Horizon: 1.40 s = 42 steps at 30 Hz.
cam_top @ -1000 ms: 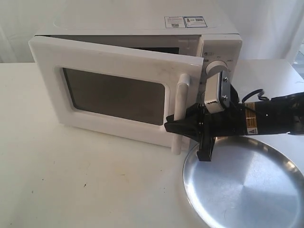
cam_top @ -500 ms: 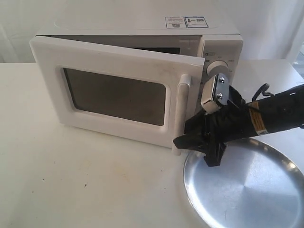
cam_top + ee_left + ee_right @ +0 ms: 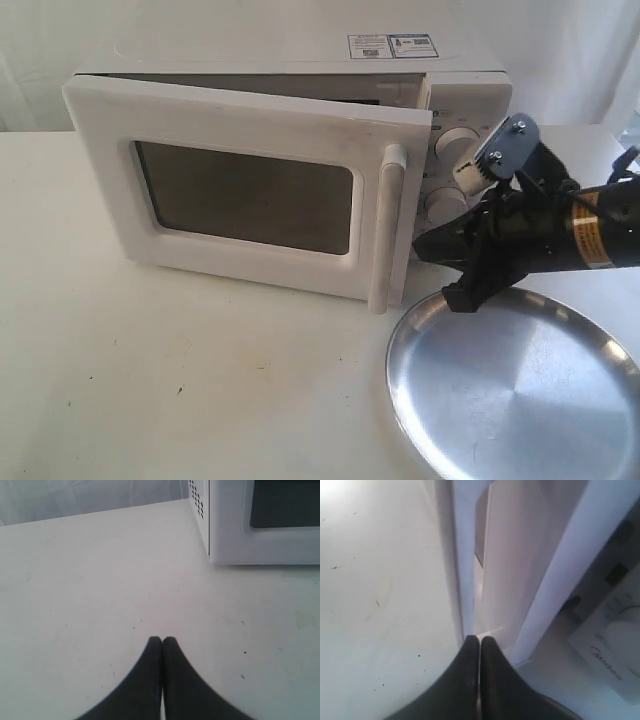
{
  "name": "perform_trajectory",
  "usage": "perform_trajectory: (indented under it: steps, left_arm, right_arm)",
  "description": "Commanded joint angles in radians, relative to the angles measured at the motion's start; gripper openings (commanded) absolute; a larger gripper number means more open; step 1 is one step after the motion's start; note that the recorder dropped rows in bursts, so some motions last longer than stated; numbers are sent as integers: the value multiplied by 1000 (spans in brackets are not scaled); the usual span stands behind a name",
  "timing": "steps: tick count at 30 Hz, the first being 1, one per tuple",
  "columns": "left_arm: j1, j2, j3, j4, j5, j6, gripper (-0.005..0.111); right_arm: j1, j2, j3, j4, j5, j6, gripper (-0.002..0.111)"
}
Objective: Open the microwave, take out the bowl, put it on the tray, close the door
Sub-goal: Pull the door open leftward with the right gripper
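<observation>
The door [image 3: 250,125] stands partly open at centre-left, its handle [image 3: 388,230] upright along the door's right edge. The right gripper [image 3: 422,244], jaws pressed together and empty, points left just beside the handle, above the tray [image 3: 520,400] rim. The left gripper [image 3: 162,641] is closed on nothing too.

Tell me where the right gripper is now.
Exterior view: the right gripper sits right of centre, shut, just right of the door handle and above the tray rim nearest the microwave.
</observation>
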Motion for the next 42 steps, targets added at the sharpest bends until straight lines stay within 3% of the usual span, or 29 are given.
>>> perform_trajectory:
  steps: [1, 7, 10, 13, 15, 19, 22, 30, 39, 42]
  left_arm:
    - [0, -2, 5, -4, -2, -6, 0]
    - [0, -2, 5, -4, -2, -6, 0]
    - [0, -2, 5, -4, -2, -6, 0]
    - [0, -2, 5, -4, -2, -6, 0]
    - [0, -2, 5, -4, -2, -6, 0]
    - [0, -2, 5, -4, -2, -6, 0]
    - [0, -2, 5, -4, -2, -6, 0]
    - [0, -2, 5, -4, -2, -6, 0]
    - [0, -2, 5, -4, -2, -6, 0]
    - [0, -2, 5, -4, -2, -6, 0]
  right_arm:
    - [-5, -83, 28, 2, 34, 49, 0]
    - [-5, -83, 26, 20, 393, 115, 0]
    - [-5, -34, 4, 48, 417, 76, 0]
    - [-2, 36, -36, 85, 263, 11, 0]
    - [-2, 84, -56, 215, 197, -117, 0]
    - [-2, 143, -69, 488, 185, -390, 0]
    - [-2, 163, -67, 577, 118, -539, 0]
    - [-2, 171, -43, 513, -87, -590, 0]
    - [-2, 171, 8, 273, -434, -563, 0]
    - [-2, 171, 10, 256, -468, -563, 0]
